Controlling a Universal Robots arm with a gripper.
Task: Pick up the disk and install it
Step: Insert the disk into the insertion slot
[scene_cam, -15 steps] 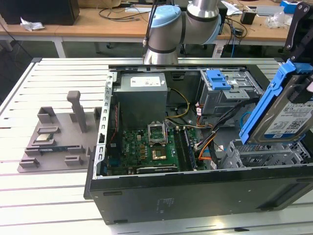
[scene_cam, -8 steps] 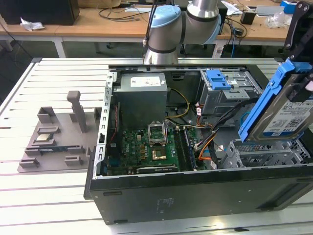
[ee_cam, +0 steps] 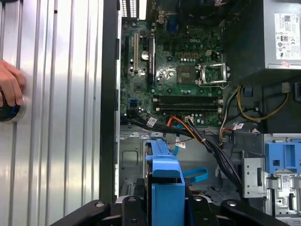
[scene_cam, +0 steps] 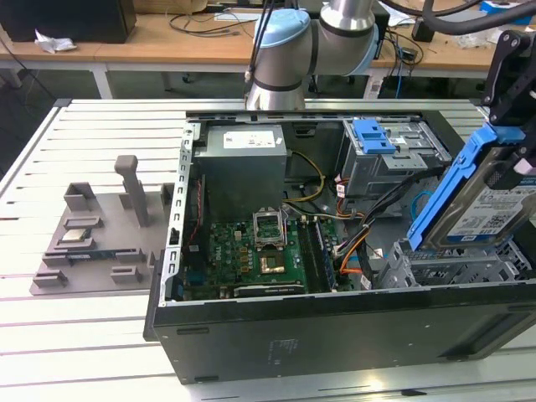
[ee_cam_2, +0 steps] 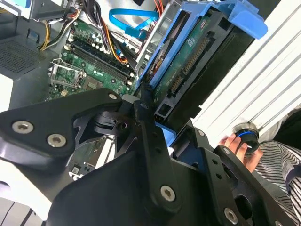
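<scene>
The computer case [scene_cam: 335, 335] lies open on the desk [scene_cam: 84, 352], toward its near edge and the exterior view's right; a fixture tray [scene_cam: 92, 243] sits on the desk just beside the case, on the exterior view's left; the arm's base [scene_cam: 289, 50] stands behind the case, at the desk's far edge; inside the case the motherboard [scene_cam: 243, 251] lies flat on the floor, with the power supply [scene_cam: 239, 167] behind it against the far wall; the drive cage [scene_cam: 402, 163] fills the far corner on the exterior view's right, a bracket [scene_cam: 373, 136] on top of it; the disk [scene_cam: 486, 209], tilted, hangs clamped in the claw [ee_cam: 167, 205] above the lower drive bay [scene_cam: 452, 268] at the case's near corner on the exterior view's right; in the first wrist view a hand [ee_cam: 10, 89] rests on a round knob [ee_cam: 7, 113] on the desk, outside the case wall.
</scene>
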